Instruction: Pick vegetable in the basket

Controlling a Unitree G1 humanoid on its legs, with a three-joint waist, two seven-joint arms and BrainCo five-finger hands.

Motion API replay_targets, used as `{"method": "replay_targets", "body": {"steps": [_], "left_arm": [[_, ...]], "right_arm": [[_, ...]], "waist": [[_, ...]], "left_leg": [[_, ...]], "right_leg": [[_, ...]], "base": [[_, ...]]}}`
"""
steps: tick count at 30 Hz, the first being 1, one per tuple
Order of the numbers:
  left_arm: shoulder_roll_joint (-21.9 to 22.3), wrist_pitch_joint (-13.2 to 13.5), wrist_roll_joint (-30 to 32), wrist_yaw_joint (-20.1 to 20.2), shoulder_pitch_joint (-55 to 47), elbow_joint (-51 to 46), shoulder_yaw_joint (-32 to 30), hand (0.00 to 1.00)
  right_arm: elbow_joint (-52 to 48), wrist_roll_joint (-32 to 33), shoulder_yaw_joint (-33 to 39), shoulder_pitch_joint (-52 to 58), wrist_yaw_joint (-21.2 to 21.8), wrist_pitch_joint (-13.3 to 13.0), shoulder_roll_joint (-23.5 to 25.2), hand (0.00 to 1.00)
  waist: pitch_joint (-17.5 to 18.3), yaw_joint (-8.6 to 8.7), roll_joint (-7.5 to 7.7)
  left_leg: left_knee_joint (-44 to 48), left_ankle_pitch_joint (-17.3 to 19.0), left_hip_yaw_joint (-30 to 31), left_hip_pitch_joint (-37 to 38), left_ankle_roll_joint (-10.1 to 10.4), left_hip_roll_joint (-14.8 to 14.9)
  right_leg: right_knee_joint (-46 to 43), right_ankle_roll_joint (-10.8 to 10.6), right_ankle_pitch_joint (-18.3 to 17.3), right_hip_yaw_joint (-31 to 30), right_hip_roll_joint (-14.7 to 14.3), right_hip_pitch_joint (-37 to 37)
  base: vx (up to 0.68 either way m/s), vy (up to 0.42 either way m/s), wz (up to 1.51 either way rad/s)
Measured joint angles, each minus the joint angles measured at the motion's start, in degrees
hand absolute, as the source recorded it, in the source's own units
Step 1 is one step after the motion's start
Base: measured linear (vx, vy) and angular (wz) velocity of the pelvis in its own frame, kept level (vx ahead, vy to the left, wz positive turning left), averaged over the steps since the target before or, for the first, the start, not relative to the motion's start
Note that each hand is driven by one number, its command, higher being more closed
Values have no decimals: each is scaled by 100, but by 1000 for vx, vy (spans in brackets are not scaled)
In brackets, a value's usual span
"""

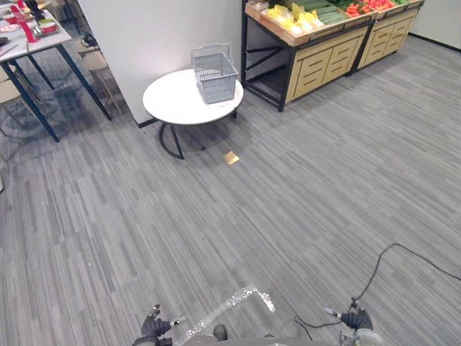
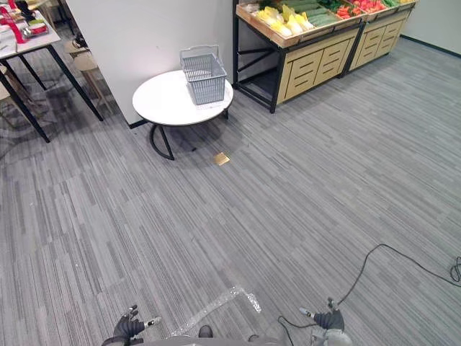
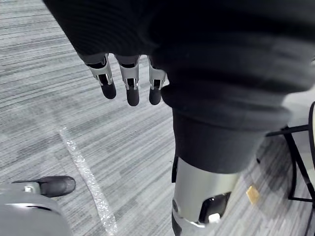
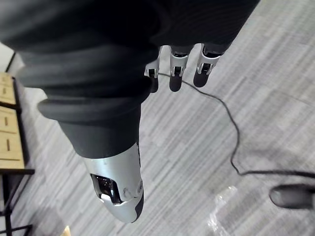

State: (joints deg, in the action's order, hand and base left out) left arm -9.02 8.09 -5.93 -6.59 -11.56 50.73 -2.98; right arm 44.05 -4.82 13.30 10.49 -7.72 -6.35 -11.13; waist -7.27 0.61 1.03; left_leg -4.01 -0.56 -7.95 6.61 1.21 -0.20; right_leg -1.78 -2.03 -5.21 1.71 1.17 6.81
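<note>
A grey wire basket (image 1: 215, 72) stands on a round white table (image 1: 176, 101) far ahead, and nothing shows inside it. Behind it to the right, a wooden stand (image 1: 324, 58) holds yellow vegetables (image 1: 292, 18), green ones (image 1: 328, 13) and red ones (image 1: 364, 7). My left hand (image 3: 129, 83) hangs low by my side over the carpet, fingers straight and holding nothing; it shows at the bottom edge of the left eye view (image 1: 153, 328). My right hand (image 4: 177, 69) hangs the same way on the other side (image 1: 354, 321), open and empty. Both are far from the basket and the stand.
A white wall corner (image 1: 158, 36) rises behind the round table. A desk with blue legs (image 1: 36, 65) and a stool (image 1: 97, 65) stand at the far left. A small brown tile (image 1: 231, 157) and a strip of clear tape (image 1: 230, 306) lie on the grey carpet.
</note>
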Motion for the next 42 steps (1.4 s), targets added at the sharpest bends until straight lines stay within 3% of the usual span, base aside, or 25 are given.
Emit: {"method": "replay_targets", "body": {"steps": [15, 20, 24, 26, 27, 28, 29, 30, 31, 33, 34, 36, 37, 38, 39, 40, 41, 42], "left_arm": [[-30, 123, -73, 6, -204, -1087, 28, 0], [-23, 124, -197, -39, -325, -1478, -5, 0], [12, 125, -315, -121, -408, -1867, -251, 0], [25, 127, -364, -119, -417, -1990, -293, 0], [34, 127, -364, -119, -422, -1995, -289, 0], [11, 127, -363, -123, -417, -2003, -285, 0], [-73, 122, -362, -133, -411, -2012, -266, 0], [-86, 122, -362, -137, -405, -2014, -265, 0], [-106, 120, -362, -191, -371, -2012, -244, 0], [-140, 120, -362, -237, -304, -2008, -181, 0], [-128, 119, -362, -234, -151, -1943, -153, 0], [-92, 123, -360, -250, 95, -1902, -143, 0], [-97, 125, -359, -268, 148, -1898, -143, 0], [-98, 126, -359, -276, 142, -1894, -142, 0], [11, 122, -348, -293, 194, -1768, -135, 0], [46, 123, -345, -287, 269, -1741, -91, 0], [72, 121, -347, -281, 310, -1738, -81, 0], [186, 122, -351, -284, 331, -1734, -87, 0]], "right_arm": [[-740, -137, -637, 0, 33, -195, -283, 0], [-884, -109, -642, 1, 14, -190, -268, 0], [-1013, 24, -640, -128, -13, -193, -255, 0], [-1012, 28, -630, -161, -94, -189, -229, 0], [-1030, 28, -628, -156, -108, -176, -173, 0], [-1157, 31, -639, -120, -108, -150, -80, 0], [-1246, 32, -648, -6, -106, -139, 19, 0], [-1266, 31, -650, 20, -106, -131, 30, 0], [-1301, 31, -649, 76, -106, -103, 47, 0], [-1391, 33, -651, 70, -105, -89, 45, 0], [-1402, 36, -679, 8, -103, -105, -31, 0], [-1403, 73, -690, -40, -104, -104, -123, 0], [-1412, 79, -705, -38, -107, -103, -126, 0], [-1424, 81, -725, -13, -107, -102, -130, 0], [-1468, 81, -736, 16, -106, -85, -196, 0], [-1519, 81, -735, -127, -99, -54, -176, 0], [-1570, 82, -739, -163, -96, -52, -149, 0], [-1665, 83, -776, -189, -84, -56, -135, 0]], "waist": [[-93, 106, -180], [-97, 78, -183], [-95, -35, -189], [-112, -47, -205], [-143, -49, -230], [-240, 6, -222], [-302, 77, -134], [-323, 84, -125], [-374, 109, -178], [-388, 162, -191], [-487, 220, -311], [-658, 303, -376], [-632, 356, -302], [-620, 368, -253], [-608, 408, -337], [-660, 400, -477], [-666, 428, -488], [-695, 416, -525]], "left_leg": [[459, 349, -3, -251, -37, -4], [1205, 784, -24, -794, -62, 62], [1845, 1312, -224, -1165, -136, 150], [2107, 1651, -309, -1248, -236, 129], [2139, 1791, -299, -1169, -275, 101], [2140, 1896, -222, -901, -332, 44], [2112, 2021, -140, -642, -390, -46], [2101, 2060, -127, -562, -402, -55], [2027, 2163, -32, -308, -412, -68], [1742, 2192, 101, 74, -417, -24], [1562, 2189, 225, 336, -412, 133], [1477, 2168, 401, 654, -325, 304], [1474, 2195, 541, 810, -75, 315], [1477, 2240, 617, 904, 15, 311], [1655, 2338, 733, 1132, 223, 481], [1939, 2131, 738, 1021, 568, 610], [2175, 1869, 719, 919, 844, 602], [2968, 1071, 686, 640, 804, 588]], "right_leg": [[-130, -8, -158, 57, 53, -123], [-113, -36, -175, 38, 49, -320], [-266, -233, -362, -168, 42, -527], [-1267, -414, -792, -146, 122, -966], [-2309, -584, -951, -5, 205, -1352], [-3656, -577, -973, 214, 341, -1900], [-4509, -446, -1114, 332, 476, -2237], [-4618, -419, -1171, 342, 506, -2303], [-4710, -259, -1312, 519, 508, -2549], [-4402, -207, -1333, 779, 481, -3060], [-3845, -46, -1200, 971, 318, -3322], [-2738, 34, -582, 1083, 77, -3608], [-1824, 98, 58, 1058, 34, -3681], [-1479, 191, 386, 1042, 0, -3692], [-1909, 712, 1192, 1016, -55, -3768], [-2346, 828, 909, 1103, -84, -3851], [-2520, 811, 697, 1134, -39, -3848], [-2595, 829, 378, 1191, -12, -3572]], "base": [[1, -16, -1], [31, 6, -5], [127, 58, -29], [206, 104, -24], [185, 130, -3], [318, 164, 25], [337, 131, 34], [415, 107, 37], [457, 80, 28], [516, 46, 42], [573, -15, 67], [613, -52, 76], [562, -93, 60], [914, -185, 71], [766, -167, 43], [889, -203, 38], [561, -141, 21], [897, -265, 26]]}}
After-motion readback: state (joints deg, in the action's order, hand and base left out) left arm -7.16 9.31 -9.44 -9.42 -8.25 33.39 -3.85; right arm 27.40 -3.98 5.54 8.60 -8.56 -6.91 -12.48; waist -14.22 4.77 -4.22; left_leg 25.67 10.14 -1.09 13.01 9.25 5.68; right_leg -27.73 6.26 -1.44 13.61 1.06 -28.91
